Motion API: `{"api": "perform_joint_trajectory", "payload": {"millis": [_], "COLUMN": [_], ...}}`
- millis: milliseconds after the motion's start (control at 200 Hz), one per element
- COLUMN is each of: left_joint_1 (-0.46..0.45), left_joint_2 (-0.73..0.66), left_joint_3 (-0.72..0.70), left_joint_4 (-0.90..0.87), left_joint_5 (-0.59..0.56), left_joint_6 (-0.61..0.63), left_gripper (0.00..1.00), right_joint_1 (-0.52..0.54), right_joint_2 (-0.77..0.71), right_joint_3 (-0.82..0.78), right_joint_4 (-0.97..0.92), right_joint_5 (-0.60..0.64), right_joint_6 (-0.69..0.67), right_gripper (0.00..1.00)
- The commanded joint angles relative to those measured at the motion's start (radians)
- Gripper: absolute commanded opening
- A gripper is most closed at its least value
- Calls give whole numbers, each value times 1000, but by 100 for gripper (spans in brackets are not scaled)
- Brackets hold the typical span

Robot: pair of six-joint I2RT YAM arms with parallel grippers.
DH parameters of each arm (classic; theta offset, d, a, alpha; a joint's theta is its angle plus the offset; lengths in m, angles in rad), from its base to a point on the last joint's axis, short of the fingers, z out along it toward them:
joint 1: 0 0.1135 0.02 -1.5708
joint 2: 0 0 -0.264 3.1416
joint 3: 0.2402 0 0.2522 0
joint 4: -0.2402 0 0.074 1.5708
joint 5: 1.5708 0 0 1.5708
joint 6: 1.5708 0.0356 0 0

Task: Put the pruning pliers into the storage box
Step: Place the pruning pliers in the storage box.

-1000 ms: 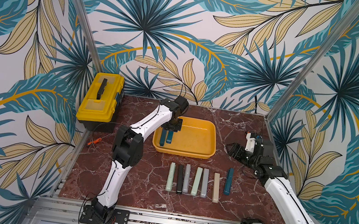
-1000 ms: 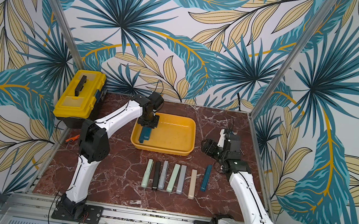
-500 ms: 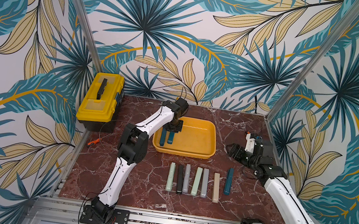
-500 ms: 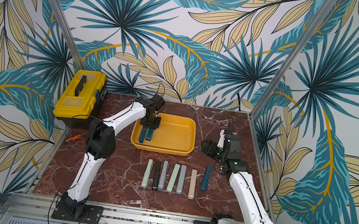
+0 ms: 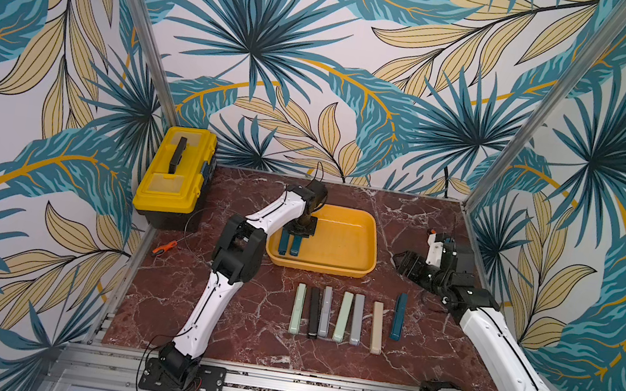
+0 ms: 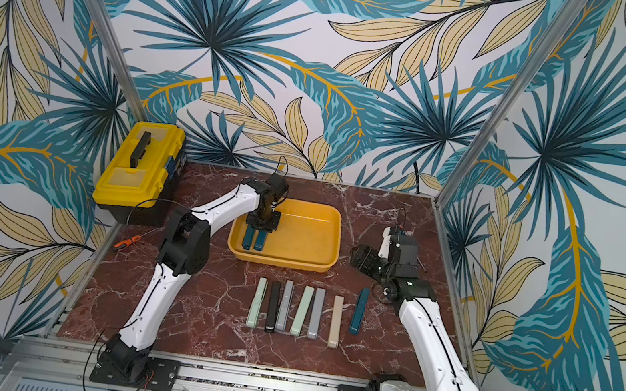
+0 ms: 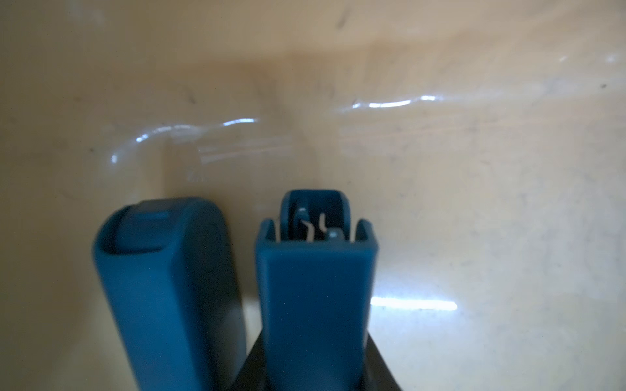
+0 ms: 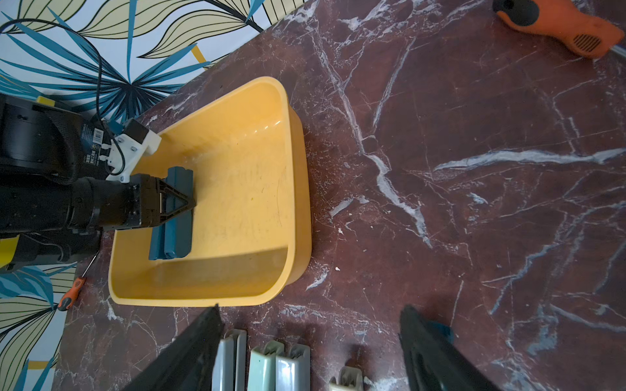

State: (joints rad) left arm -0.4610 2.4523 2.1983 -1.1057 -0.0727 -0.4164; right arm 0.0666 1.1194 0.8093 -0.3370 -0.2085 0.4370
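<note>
Left arm's elbow has swung in toward the box (image 5: 321,268) over the past second; the right arm has kept its place. The left gripper (image 5: 299,231) reaches down inside the box at its left end, pressed together on a teal pliers (image 5: 296,246) near the bar's far end. The left wrist view shows the teal pliers (image 7: 315,298) between two dark fingers (image 7: 381,375), parallel to a second teal pliers (image 7: 169,298) just beside it. Whether the held bar touches the box floor cannot be told. On the table (image 5: 261,336) in front of the box, six more pliers (image 5: 325,312) lie side by side: mint, black, grey, mint, grey, beige. A third teal pliers (image 5: 399,316) lies a little apart, toward the box's right. The right gripper (image 8: 311,308) hovers off the box's right end, jaws spread and empty.
</note>
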Motion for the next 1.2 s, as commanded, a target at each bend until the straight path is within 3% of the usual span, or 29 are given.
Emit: {"api": "perform_joint_trajectory", "payload": {"millis": [0,220,851,1197], "left_joint_1": [13,17,17,17], "left_joint_2": [4,10,39,40], "left_joint_3": [22,23,23,24], "left_joint_4": [24,20,27,40], "left_joint_5": [-41,-60,-80,-57], "left_joint_6": [11,16,20,19], "left_gripper": [20,20,35,36], "right_joint_1": [4,4,4,5], "right_joint_2": [8,16,18,21], "right_joint_3": [-23,-23,-32,-35], "right_joint_4": [-12,-4,1,4], "right_joint_5": [15,16,17,18], "right_joint_6": [-14,-12,-11,-12], "right_gripper": [84,84,84,84]}}
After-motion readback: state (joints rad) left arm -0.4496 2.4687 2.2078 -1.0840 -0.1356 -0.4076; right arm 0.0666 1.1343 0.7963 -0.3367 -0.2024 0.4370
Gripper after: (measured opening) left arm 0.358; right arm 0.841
